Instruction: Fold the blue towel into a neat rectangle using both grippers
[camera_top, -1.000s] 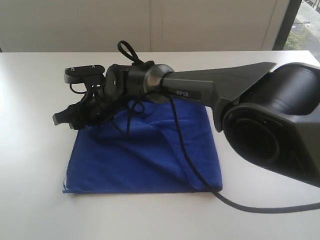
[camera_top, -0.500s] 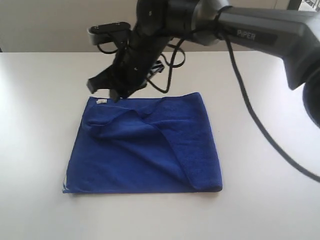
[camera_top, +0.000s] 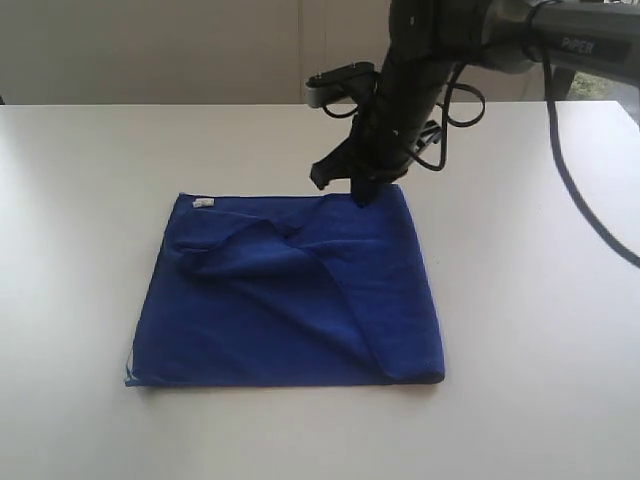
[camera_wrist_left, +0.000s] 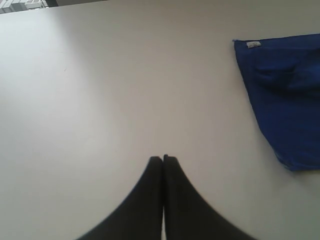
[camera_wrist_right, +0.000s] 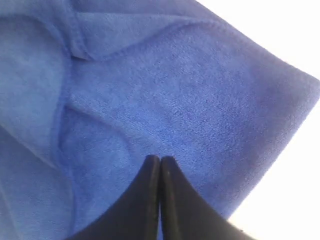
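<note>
The blue towel (camera_top: 290, 300) lies folded on the white table (camera_top: 80, 250), with a rumpled flap across its far left part and a small white tag (camera_top: 203, 203) at the far left corner. My right gripper (camera_top: 360, 192) hangs just above the towel's far right corner, shut with nothing in it. In the right wrist view its fingertips (camera_wrist_right: 160, 159) sit together over the blue towel (camera_wrist_right: 175, 90). My left gripper (camera_wrist_left: 163, 159) is shut and empty over bare table, with the towel (camera_wrist_left: 285, 95) and its tag (camera_wrist_left: 253, 44) off to one side. The exterior view does not show the left gripper.
The right arm (camera_top: 560, 40) reaches in from the upper right, trailing a black cable (camera_top: 590, 210) over the table. A pale wall (camera_top: 150, 50) runs behind the table's far edge. Bare tabletop surrounds the towel on all sides.
My right gripper has let go of the towel, lifted off its far left corner and swung across to the far right corner. Its jaws went from open to shut. The left gripper stays shut.
</note>
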